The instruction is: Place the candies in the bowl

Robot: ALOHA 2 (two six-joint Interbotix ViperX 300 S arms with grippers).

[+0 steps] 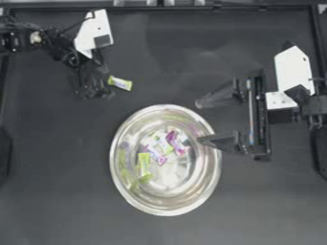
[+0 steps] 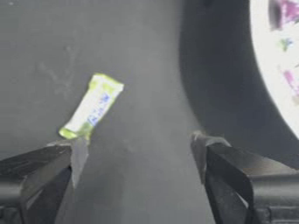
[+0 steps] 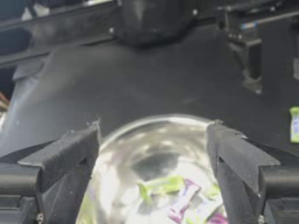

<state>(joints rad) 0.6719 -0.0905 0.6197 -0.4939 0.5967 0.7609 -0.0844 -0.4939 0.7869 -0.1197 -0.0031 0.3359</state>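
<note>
1. Candy, one yellow-green piece (image 1: 119,83), lies alone on the dark table (image 1: 57,191) at upper left, well apart from the bowl; your left gripper (image 1: 96,88) hangs just beside it, jaws spread wide and empty.
2. Seen from the left wrist, that candy (image 2: 92,106) sits off toward one jaw, not between the two. Close now and you likely nudge it aside or pinch only a twisted end, which may slip free in transit.
3. Centre frame, the bowl (image 1: 125,186) holds the other candies (image 1: 161,146), green and pink, clustered on its shiny floor.
4. Your right gripper (image 1: 207,122) is wide open and empty, one jaw tip at the bowl's rim. Any careless swing there could knock the bowl and shift it before the last delivery.
</note>
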